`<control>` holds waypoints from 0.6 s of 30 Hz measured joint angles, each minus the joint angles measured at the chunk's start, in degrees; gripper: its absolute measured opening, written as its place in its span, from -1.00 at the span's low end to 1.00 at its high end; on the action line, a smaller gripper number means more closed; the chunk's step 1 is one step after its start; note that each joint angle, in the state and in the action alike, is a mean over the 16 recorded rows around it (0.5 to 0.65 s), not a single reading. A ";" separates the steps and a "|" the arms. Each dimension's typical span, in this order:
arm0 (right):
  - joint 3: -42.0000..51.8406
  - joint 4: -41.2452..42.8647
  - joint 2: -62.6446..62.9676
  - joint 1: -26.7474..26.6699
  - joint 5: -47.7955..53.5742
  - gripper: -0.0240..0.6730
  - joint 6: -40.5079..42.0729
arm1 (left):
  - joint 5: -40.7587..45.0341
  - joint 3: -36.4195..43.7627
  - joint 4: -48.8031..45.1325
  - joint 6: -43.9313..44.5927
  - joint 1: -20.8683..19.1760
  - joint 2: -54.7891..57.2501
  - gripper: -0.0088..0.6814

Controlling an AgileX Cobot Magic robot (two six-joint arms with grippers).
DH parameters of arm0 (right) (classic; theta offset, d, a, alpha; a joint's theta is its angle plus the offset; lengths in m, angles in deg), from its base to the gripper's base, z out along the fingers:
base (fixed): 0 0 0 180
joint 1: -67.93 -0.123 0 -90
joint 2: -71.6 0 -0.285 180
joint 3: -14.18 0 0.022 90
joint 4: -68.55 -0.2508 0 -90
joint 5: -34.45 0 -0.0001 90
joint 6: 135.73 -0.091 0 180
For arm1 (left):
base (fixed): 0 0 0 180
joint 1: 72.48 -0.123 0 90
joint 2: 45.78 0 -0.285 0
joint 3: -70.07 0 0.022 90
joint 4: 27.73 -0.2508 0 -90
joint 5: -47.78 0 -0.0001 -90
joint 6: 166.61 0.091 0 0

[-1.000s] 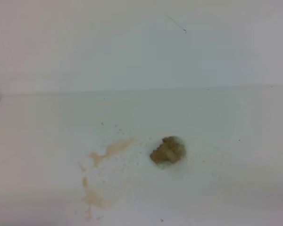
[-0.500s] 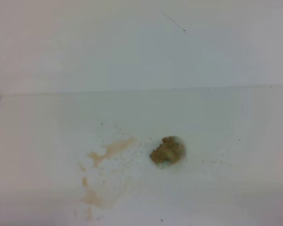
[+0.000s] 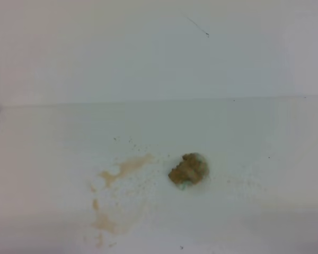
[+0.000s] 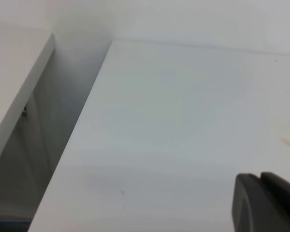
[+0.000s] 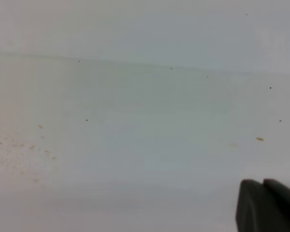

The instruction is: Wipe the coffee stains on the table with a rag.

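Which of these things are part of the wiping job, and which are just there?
Part of the job:
rag, a brown-blotched wad
coffee stains, left of the rag
table

Just there:
white wall behind, with a thin dark mark

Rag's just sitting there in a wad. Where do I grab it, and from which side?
Grip the rag across its raised, lumpy middle, coming straight down from above. It lies free on the table, nothing touching it, and the coffee stains lie to its left, so the right arm's side looks like the cleaner way in.
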 joint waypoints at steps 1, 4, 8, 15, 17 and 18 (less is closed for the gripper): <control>0.00 0.00 -0.02 0.00 -0.01 -0.93 0.00 | 0.00 0.00 0.00 0.00 0.00 0.00 -0.97; 0.00 0.00 -0.06 0.00 -0.01 -0.93 0.01 | 0.05 0.00 0.00 0.00 0.00 -0.01 -0.97; 0.00 0.00 -0.12 0.00 -0.01 -0.93 0.02 | 0.05 0.00 0.00 0.00 0.00 0.00 -0.97; 0.00 0.00 -0.15 0.00 -0.01 -0.93 0.00 | 0.05 0.00 0.00 0.00 0.00 0.00 -0.97; 0.00 0.00 -0.15 0.00 -0.01 -0.93 -0.02 | 0.05 0.00 0.00 0.00 0.00 0.00 -0.97; 0.00 0.00 -0.15 0.00 -0.01 -0.93 -0.03 | 0.05 0.00 0.00 0.00 0.00 0.00 -0.97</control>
